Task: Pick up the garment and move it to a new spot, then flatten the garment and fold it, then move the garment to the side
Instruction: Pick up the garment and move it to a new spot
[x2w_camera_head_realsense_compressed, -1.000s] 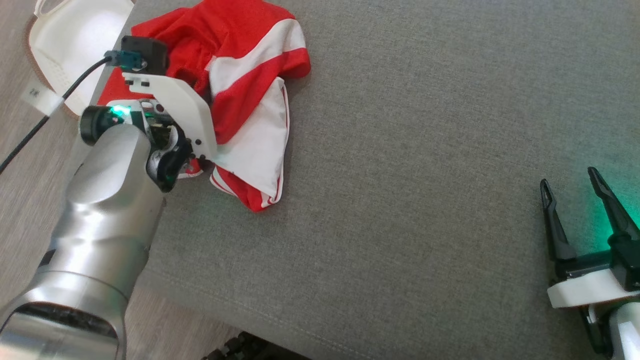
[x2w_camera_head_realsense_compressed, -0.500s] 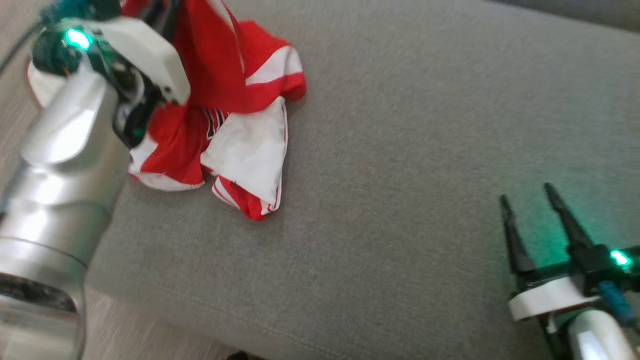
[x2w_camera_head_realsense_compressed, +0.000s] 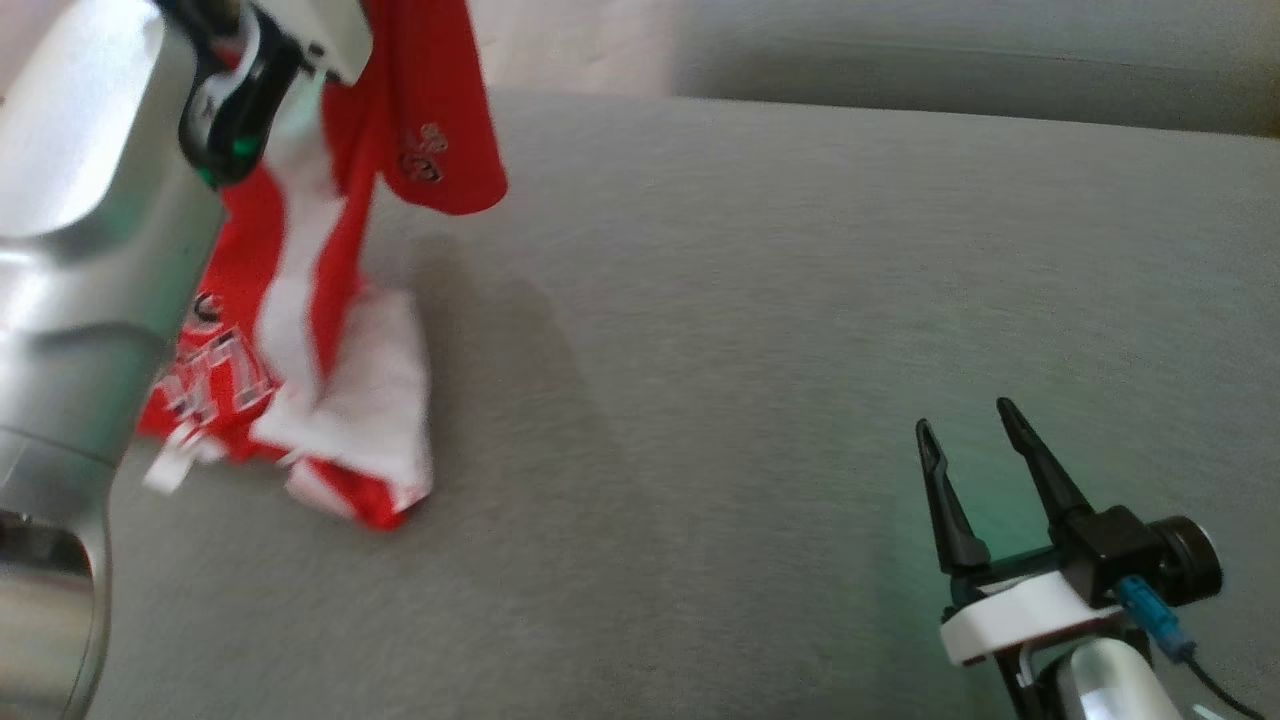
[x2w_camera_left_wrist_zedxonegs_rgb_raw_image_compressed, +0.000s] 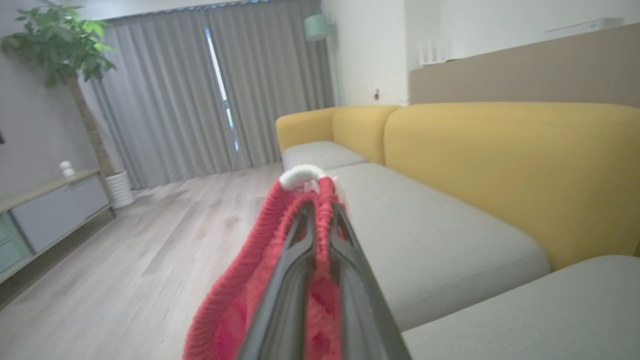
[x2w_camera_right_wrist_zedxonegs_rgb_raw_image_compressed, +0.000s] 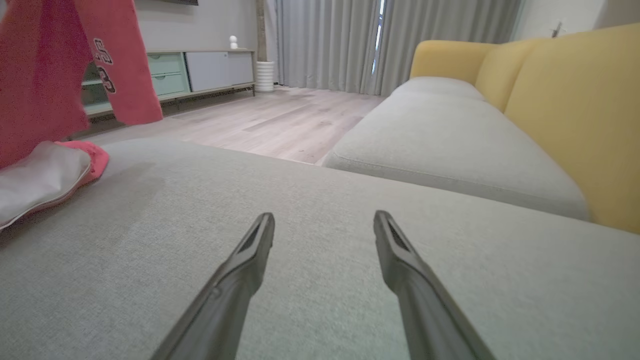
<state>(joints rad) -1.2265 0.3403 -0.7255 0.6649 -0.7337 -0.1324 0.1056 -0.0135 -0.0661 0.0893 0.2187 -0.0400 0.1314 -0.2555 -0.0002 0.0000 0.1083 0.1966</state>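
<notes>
The red and white garment (x2w_camera_head_realsense_compressed: 335, 390) hangs from my left gripper (x2w_camera_left_wrist_zedxonegs_rgb_raw_image_compressed: 320, 207) at the upper left of the head view. Its lower folds still rest on the grey seat cushion (x2w_camera_head_realsense_compressed: 750, 350). A red sleeve with printed marks (x2w_camera_head_realsense_compressed: 435, 160) dangles free. In the left wrist view the two fingers are shut on a bunched red ribbed edge with a white trim (x2w_camera_left_wrist_zedxonegs_rgb_raw_image_compressed: 302, 175). My right gripper (x2w_camera_head_realsense_compressed: 965, 417) stands open near the lower right, low over the bare cushion, nothing between its fingers (x2w_camera_right_wrist_zedxonegs_rgb_raw_image_compressed: 324, 216). The garment (x2w_camera_right_wrist_zedxonegs_rgb_raw_image_compressed: 45, 75) shows far to its left.
The grey cushion stretches wide to the right of the garment. A yellow backrest (x2w_camera_left_wrist_zedxonegs_rgb_raw_image_compressed: 500, 165) lines the sofa. Beyond the cushion's edge lie a wooden floor (x2w_camera_left_wrist_zedxonegs_rgb_raw_image_compressed: 150, 250), a low cabinet (x2w_camera_right_wrist_zedxonegs_rgb_raw_image_compressed: 200, 70), curtains and a potted plant (x2w_camera_left_wrist_zedxonegs_rgb_raw_image_compressed: 60, 45).
My left gripper shut on the garment and rose, pulling it up off the cushion. The head camera tilted up. The right gripper stayed open.
</notes>
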